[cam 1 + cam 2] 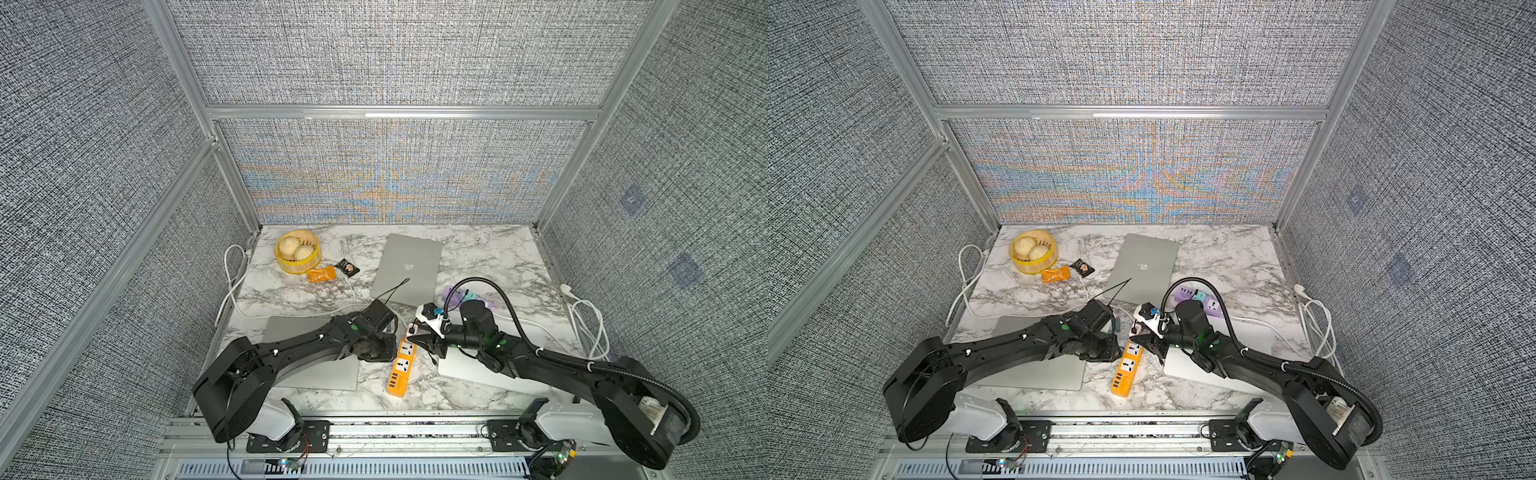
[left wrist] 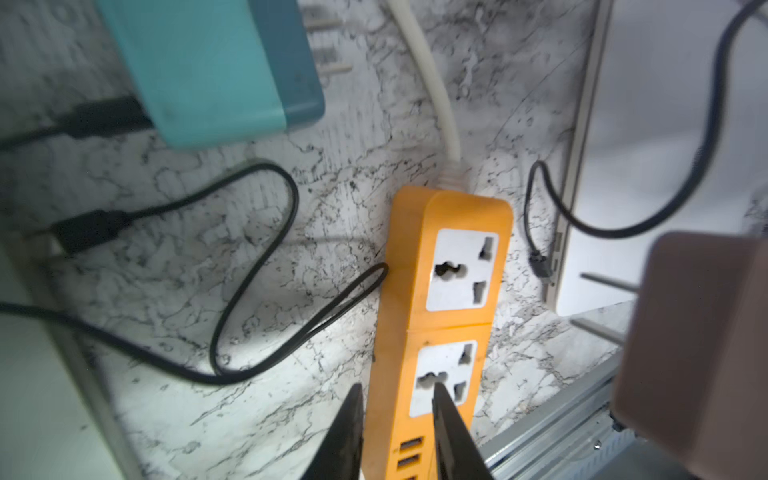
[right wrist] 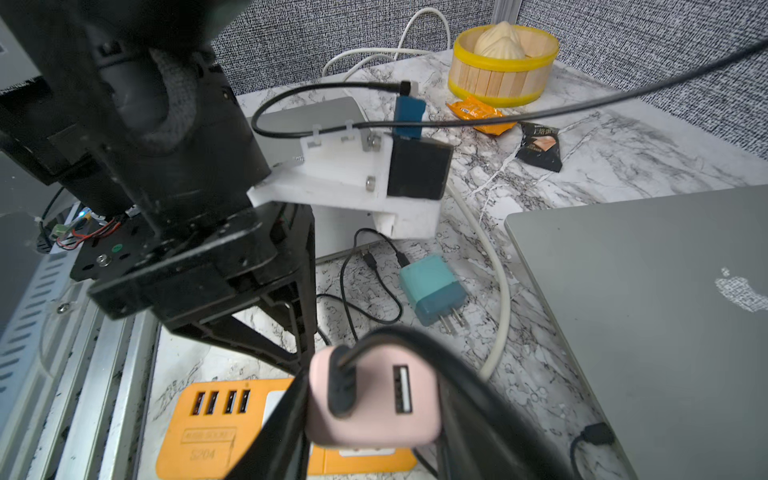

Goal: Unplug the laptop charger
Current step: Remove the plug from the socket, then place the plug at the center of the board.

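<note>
While slightly parted fingers [image 2: 349, 436] of the left gripper [image 2: 397, 386] straddle the glossy orange plastic power strip [image 2: 415, 291], the right gripper [image 3: 370, 399] clamps the rounded pink charger [image 3: 374, 432], lower centre.

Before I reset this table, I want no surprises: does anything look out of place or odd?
Yes. A teal charger lies loose on its side on the marble table, prongs bare, beside looped black cable. The pink charger is off the orange power strip, held by the right end effector, prongs exposed.
</note>
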Robot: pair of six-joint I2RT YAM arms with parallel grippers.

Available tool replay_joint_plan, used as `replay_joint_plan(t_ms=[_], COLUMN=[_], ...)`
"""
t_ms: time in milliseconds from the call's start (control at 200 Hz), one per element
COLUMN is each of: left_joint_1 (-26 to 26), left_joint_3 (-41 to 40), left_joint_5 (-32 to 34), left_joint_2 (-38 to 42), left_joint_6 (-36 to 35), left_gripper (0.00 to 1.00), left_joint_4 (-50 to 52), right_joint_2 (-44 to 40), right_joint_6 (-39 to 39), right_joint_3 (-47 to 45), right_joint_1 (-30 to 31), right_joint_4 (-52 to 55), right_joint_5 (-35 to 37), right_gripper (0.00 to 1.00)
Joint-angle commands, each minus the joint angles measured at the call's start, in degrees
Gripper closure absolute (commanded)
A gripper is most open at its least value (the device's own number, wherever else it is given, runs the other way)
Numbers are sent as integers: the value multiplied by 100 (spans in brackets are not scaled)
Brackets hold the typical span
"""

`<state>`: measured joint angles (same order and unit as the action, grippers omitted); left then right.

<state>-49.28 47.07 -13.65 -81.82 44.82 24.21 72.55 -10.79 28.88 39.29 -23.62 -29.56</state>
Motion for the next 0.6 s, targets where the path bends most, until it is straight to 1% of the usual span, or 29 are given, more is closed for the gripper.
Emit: replay_joint_plan(t_ms=[0,190,365,470,595], left_joint_1=[194,623,1061,1256,1472], left_joint_3=[98,246,307,245,159], left_joint_5=[-96,112,370,502,581], left_joint_2=[218,612,1084,1321,1533], left_joint_6=[-229,-430,-466,-515,-581], left_gripper=[71,71,71,70,70], left_joint_4=[319,960,1360,1387,1461], right_joint_2=[-23,315,658,893,1221], right_joint_6=[-52,-182,-273,-373,-459], right_joint_3=[153,716,1325,1828,2357], right_joint_1=[-4,10,71,123,319], right_joint_4=[303,986,1670,2314,2865], right_joint_5=[66,134,477,759,1121], right_gripper=[74,75,76,76,76])
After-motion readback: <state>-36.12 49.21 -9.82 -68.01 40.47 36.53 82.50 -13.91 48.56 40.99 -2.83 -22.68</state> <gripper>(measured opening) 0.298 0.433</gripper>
